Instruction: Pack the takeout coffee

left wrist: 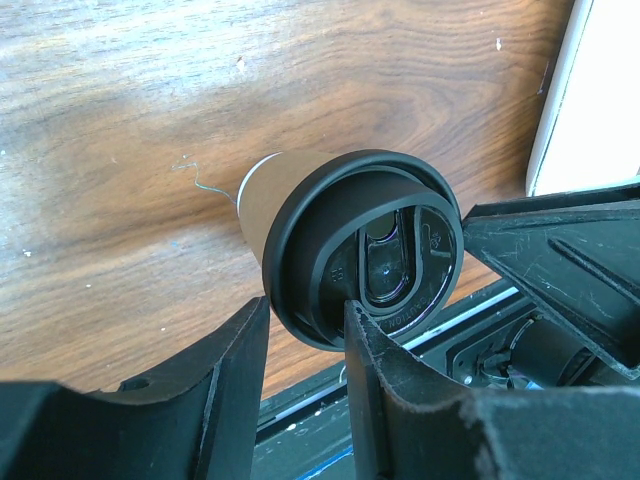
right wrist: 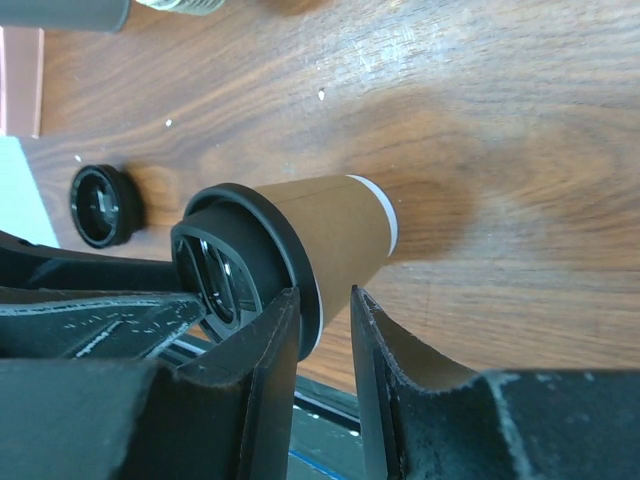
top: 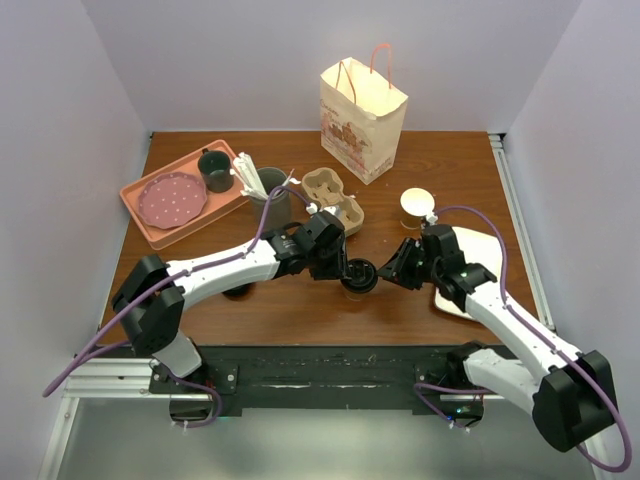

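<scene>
The takeout coffee [top: 358, 278] is a tan-brown paper cup with a black lid, standing on the table at front centre between both grippers. My left gripper [top: 343, 268] reaches it from the left and my right gripper [top: 388, 272] from the right. In the left wrist view the cup [left wrist: 262, 190] shows under its lid [left wrist: 370, 250], and my left gripper [left wrist: 305, 340] pinches the lid's rim. In the right wrist view my right gripper [right wrist: 325, 320] straddles the rim, one finger on the lid, the other beside the cup [right wrist: 330, 225].
The cardboard cup carrier [top: 332, 197] lies behind the cup, with a paper bag [top: 362, 120] further back. A lidless paper cup [top: 417, 203] stands at the right by a white board [top: 470, 262]. A grey tumbler [top: 272, 205] and a pink tray [top: 150, 225] with a mug [top: 215, 170] are at the left.
</scene>
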Motion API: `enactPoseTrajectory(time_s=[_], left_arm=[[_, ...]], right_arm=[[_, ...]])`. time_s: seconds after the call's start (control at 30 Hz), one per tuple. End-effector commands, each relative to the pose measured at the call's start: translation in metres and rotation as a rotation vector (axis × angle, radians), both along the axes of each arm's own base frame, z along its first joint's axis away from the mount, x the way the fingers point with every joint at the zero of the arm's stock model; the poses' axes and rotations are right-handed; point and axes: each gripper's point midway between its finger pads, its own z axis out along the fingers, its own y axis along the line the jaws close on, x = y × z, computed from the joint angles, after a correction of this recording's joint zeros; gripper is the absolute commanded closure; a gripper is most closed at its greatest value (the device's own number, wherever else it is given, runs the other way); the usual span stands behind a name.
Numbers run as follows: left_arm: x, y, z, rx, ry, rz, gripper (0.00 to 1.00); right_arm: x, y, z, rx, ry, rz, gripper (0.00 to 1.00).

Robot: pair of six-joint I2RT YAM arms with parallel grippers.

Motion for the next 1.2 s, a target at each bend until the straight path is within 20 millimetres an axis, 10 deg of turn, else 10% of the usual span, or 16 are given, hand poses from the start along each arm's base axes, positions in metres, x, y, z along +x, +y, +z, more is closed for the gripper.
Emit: enactPoseTrajectory(time_s=[0.0, 0.63, 1.17], left_arm=[[-0.028, 0.038, -0.051, 0.229, 0.113, -0.044, 0.6], [-0.027, 0.035, -0.051, 0.219, 0.118, -0.032, 0.6], [-0.039, 0.042, -0.068, 0.252, 0.16, -0.012, 0.61]], right_arm=[[-0.002, 0.009, 0.006, 0.081, -0.007, 0.0, 0.69], [-0.025, 0.012, -0.014, 0.162, 0.066, -0.024, 0.74], [-0.064, -0.024, -0.107, 0.039, 0.215, -0.144, 0.94]])
